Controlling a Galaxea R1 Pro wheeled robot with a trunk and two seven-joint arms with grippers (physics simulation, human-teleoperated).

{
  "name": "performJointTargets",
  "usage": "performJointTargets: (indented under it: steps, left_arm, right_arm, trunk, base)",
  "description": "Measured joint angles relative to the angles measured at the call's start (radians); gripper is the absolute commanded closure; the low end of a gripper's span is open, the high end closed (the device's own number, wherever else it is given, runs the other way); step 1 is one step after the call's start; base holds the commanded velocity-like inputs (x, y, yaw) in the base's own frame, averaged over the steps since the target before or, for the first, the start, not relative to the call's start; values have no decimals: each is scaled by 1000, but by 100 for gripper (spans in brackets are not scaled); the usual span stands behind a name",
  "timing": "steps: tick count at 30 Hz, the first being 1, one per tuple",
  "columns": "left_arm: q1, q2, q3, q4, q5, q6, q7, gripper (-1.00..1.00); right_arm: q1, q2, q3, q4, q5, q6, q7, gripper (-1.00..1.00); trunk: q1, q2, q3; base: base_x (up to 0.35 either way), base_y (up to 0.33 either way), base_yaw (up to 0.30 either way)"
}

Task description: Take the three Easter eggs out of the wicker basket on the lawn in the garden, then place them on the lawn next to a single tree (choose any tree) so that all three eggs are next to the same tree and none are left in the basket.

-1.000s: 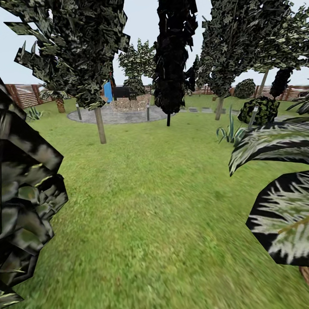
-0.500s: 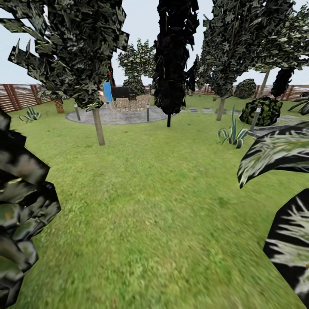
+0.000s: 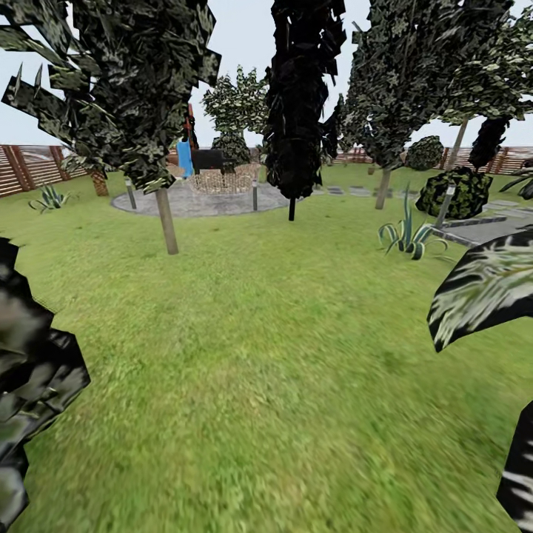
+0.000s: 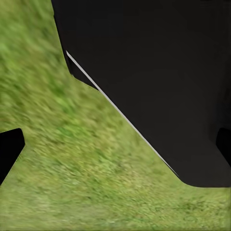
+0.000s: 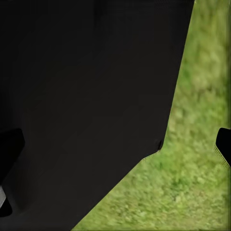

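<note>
Both grippers, fingertips [image 4: 10, 149] [image 5: 223, 144] set wide and empty, hang tucked over the lawn [image 3: 266, 355], presumably for travel.

A garden: wide lawn [image 3: 281, 355], trees, slatted wooden fence [image 3: 29, 166], paved circle [image 3: 200, 201].

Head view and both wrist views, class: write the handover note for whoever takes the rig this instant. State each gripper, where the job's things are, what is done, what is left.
Left gripper: fingertips wide apart over grass, nothing between them. Right gripper: the same, open and empty.
The short green lawn stretches ahead. A thin-trunked leafy tree stands ahead left, a dark narrow cypress-like tree at centre, a grey paved circle behind them.
No basket or egg is in sight.
Done: nothing that can be confirmed.
Left: find the basket, take out three eggs, set all beside one tree.
</note>
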Motion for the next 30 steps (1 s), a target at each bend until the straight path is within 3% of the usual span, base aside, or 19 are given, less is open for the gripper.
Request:
performJointTargets:
  steps: [10,23,30]
  left_arm:
    - [0,1,0,-1,1,0,0,-100]
    - [0,1,0,-1,1,0,0,-100]
    - [0,1,0,-1,0,0,0,-100]
  right_arm:
    - [0,0,0,0,0,0,0,-100]
    - [0,0,-1,0,0,0,0,-100]
    - [0,0,0,0,0,0,0,-100]
  trunk:
    - [0,0,0]
    - [0,0,0]
    - [0,0,0]
  base:
    - [330,0,7]
    - [330,0,237]
    - [330,0,52]
